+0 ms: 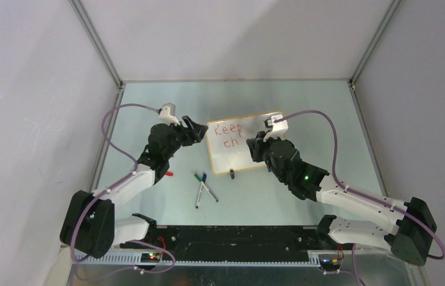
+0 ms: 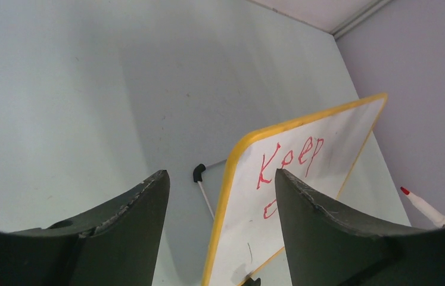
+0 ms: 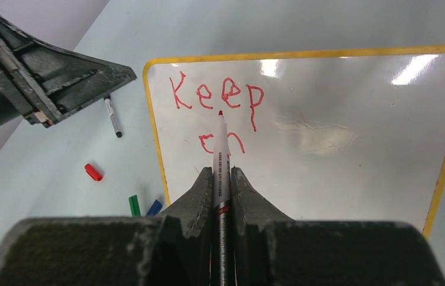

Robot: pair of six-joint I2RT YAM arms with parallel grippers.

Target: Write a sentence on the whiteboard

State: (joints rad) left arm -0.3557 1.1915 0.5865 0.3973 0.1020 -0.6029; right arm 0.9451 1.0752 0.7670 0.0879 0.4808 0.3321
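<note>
Whiteboard (image 1: 229, 159) sits mid-table between the arms. Sentence (image 1: 229, 129) partial: "Keep" done, second line barely begun, rest unwritten. Right gripper (image 3: 221, 173) clamps red marker (image 3: 220, 143). Left gripper (image 2: 221, 173) gapes empty at its left edge.

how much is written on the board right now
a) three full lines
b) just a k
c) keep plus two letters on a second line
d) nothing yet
c: the sentence on the whiteboard reads "Keep" in red, with only two letters begun beneath it.
</note>
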